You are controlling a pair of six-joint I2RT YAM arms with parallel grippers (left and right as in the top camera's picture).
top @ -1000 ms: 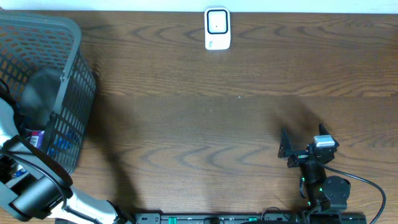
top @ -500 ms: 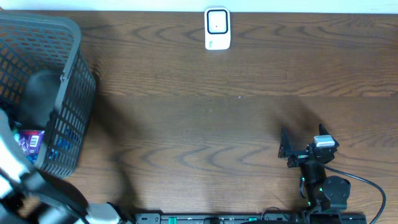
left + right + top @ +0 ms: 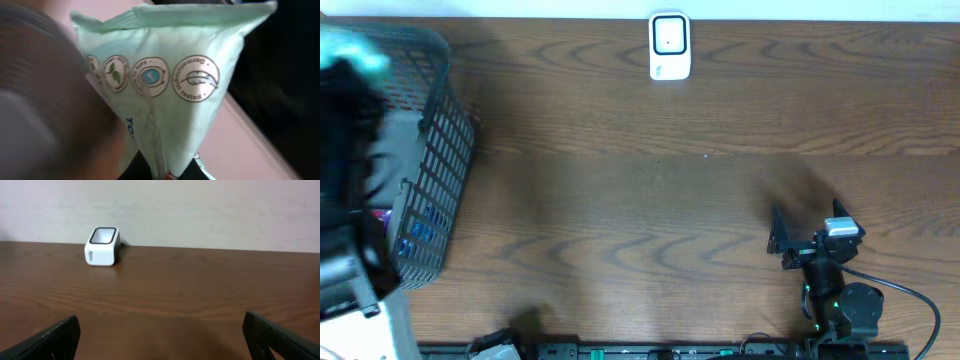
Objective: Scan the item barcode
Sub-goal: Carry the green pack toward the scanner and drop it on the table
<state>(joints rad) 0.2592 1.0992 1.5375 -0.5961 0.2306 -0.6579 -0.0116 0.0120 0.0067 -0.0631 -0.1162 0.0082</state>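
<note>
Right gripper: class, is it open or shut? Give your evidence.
Open: the right gripper has its fingertips at opposite edges of the right wrist view, only table between.

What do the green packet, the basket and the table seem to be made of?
The green packet: thin glossy plastic film, probably; it creases and shines. The basket: dark moulded plastic mesh, by its look. The table: brown wood or wood-look laminate, visible grain.
</note>
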